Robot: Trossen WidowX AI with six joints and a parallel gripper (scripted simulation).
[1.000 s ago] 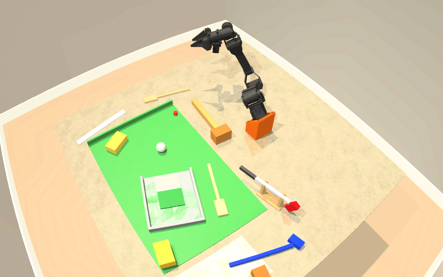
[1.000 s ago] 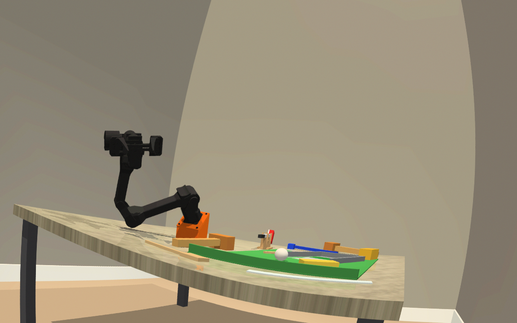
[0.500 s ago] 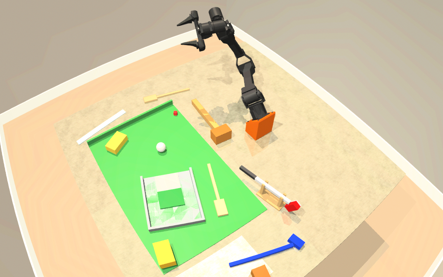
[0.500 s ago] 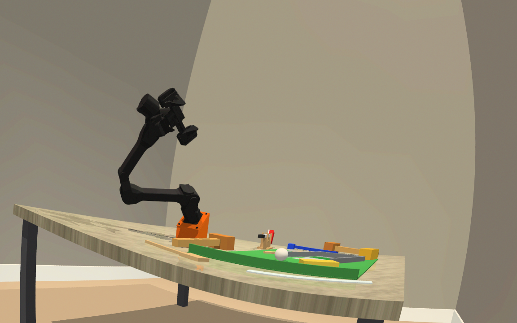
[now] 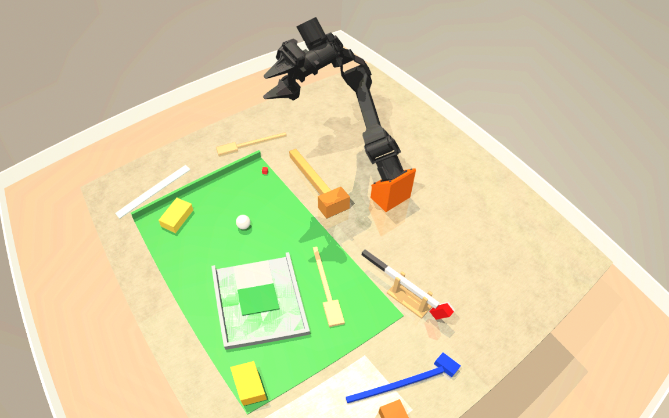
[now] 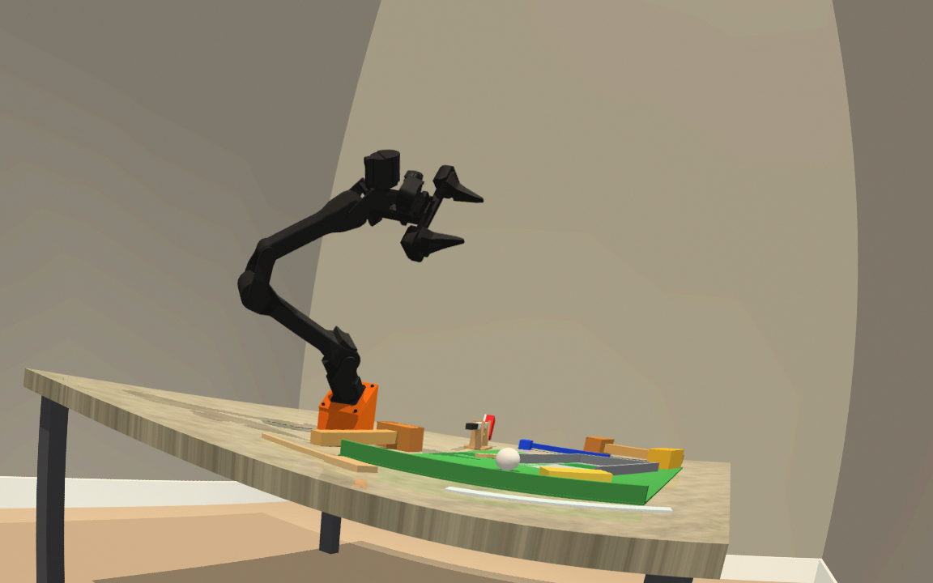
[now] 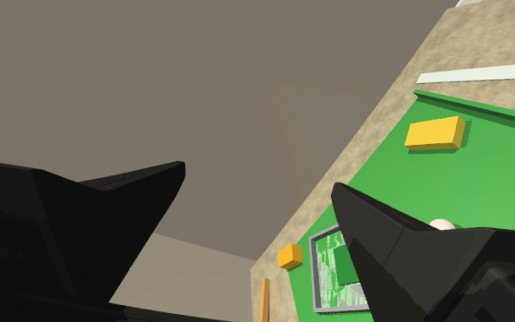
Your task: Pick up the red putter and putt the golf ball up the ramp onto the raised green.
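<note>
I can read no text, label, brand, number or sign in any of my three views.
</note>
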